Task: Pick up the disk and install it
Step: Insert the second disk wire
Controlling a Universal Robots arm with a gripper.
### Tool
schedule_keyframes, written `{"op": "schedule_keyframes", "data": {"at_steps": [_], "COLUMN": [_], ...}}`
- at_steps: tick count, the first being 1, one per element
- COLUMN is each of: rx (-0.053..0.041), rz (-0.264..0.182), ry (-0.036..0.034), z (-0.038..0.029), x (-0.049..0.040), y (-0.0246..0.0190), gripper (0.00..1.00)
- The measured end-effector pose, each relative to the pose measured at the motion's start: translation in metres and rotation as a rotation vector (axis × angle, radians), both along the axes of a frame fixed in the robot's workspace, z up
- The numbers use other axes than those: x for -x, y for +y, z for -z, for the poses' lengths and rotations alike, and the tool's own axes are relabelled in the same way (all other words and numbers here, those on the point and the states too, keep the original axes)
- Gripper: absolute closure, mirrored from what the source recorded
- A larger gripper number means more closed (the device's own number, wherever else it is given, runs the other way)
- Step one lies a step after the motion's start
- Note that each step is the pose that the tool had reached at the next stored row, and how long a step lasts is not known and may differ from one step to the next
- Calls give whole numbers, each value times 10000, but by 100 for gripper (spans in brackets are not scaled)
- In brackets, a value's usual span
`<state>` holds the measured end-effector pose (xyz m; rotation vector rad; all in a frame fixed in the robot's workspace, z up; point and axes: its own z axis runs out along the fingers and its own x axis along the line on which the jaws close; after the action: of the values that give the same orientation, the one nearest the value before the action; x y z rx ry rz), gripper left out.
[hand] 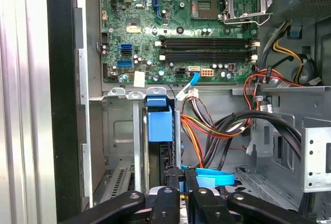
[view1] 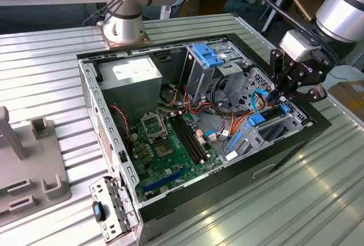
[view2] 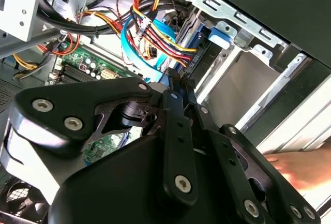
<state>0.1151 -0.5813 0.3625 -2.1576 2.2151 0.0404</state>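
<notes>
The disk (view1: 263, 119) stands on edge in the metal drive cage at the front corner of the open computer case (view1: 91, 104), on the exterior view's right. Its bright blue carrier tab (hand: 159, 123) sticks out of the slot, and the tab also shows in the second wrist view (view2: 221, 33). My gripper (view1: 280, 99) hangs just above the cage. In both wrist views its black fingers are nearly closed (hand: 181, 178) (view2: 175, 79), right at the disk's end. A flat blue cable (hand: 214, 176) passes beside the tips. I cannot tell whether they pinch anything.
Bundled power cables (hand: 207, 128) and a blue cable (view2: 132, 48) crowd the space beside the cage. The motherboard (view1: 170, 144), power supply (view1: 128, 75) and a ribbed blue flap (view1: 207, 55) fill the case. A person's hand (view2: 305, 167) rests outside the case. A grey fixture (view1: 28, 166) lies on the table.
</notes>
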Motion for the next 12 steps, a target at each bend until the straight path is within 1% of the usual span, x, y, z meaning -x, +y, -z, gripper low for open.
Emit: {"op": "schedule_keyframes", "data": {"at_steps": [1,2,3,4,5,6,7,8,9,11,12], "rx": [0,36,145,359,534,519,414,337,275,277,256], "rz": [0,1,1,0,3,3,0,-12,-69,-111,-135], "ry": [0,-1,-2,-2,-20,-77,-120,-164,-271,-408,-465], "z": [1,2,3,2,4,3,9,16,29,43,54], "x": [0,0,0,0,8,25,37,42,53,92,107], "y": [0,1,1,0,0,-1,-4,-9,-23,-34,-36], "gripper": [84,84,84,84,84,84,84,84,84,84,84]}}
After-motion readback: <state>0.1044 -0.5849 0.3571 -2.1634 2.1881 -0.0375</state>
